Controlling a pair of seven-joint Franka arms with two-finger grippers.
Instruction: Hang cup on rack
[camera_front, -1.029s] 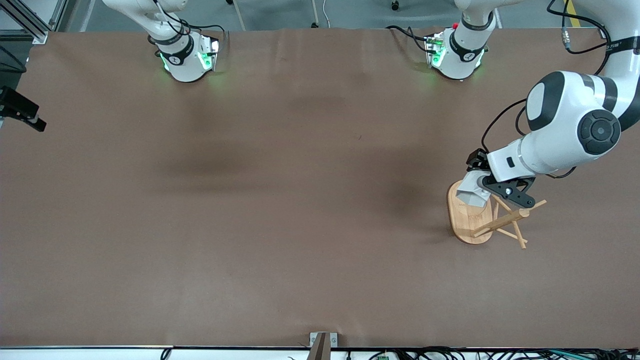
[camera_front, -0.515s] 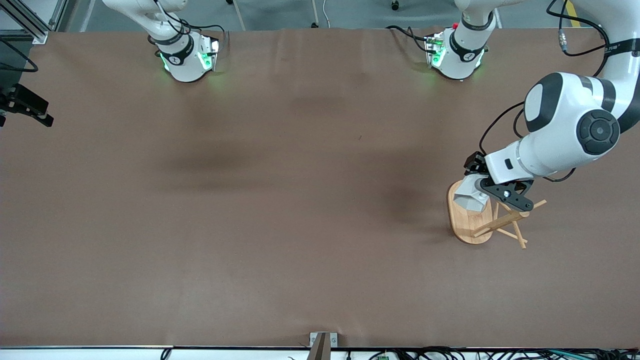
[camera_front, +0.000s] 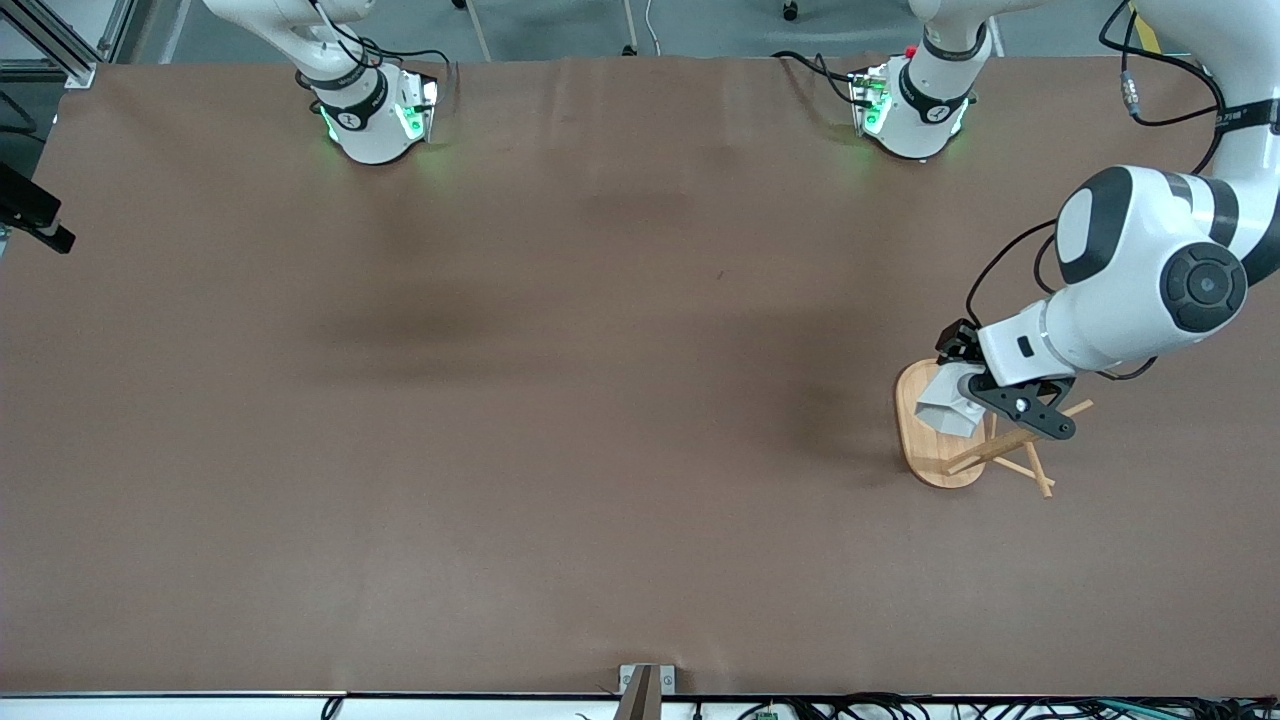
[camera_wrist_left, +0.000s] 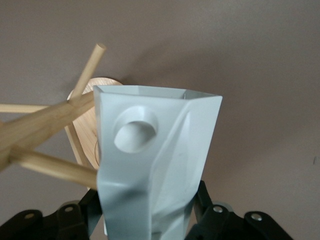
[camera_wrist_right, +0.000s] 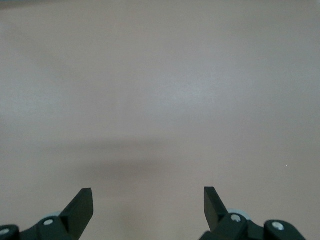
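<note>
My left gripper (camera_front: 975, 395) is shut on the white faceted cup (camera_front: 945, 405) and holds it tilted over the bamboo rack's oval base (camera_front: 925, 455), beside the post and crossing pegs (camera_front: 1020, 440). In the left wrist view the cup (camera_wrist_left: 155, 160) fills the space between the black fingers (camera_wrist_left: 202, 200), with its rim pointing away and its round hole (camera_wrist_left: 135, 131) showing. The rack's pegs (camera_wrist_left: 50, 120) run up against the cup's side, and no peg shows in the hole. My right gripper (camera_wrist_right: 148, 200) is open and empty over bare table, at the right arm's end (camera_front: 35, 215).
The brown table cover (camera_front: 600, 400) spreads between the two arm bases (camera_front: 375, 120). The rack stands near the left arm's end of the table. A small metal bracket (camera_front: 645, 685) sits at the table edge nearest the front camera.
My left gripper with the cup has shifted slightly over the rack's base, toward the pegs. My right gripper has drifted a little at the table's edge.
</note>
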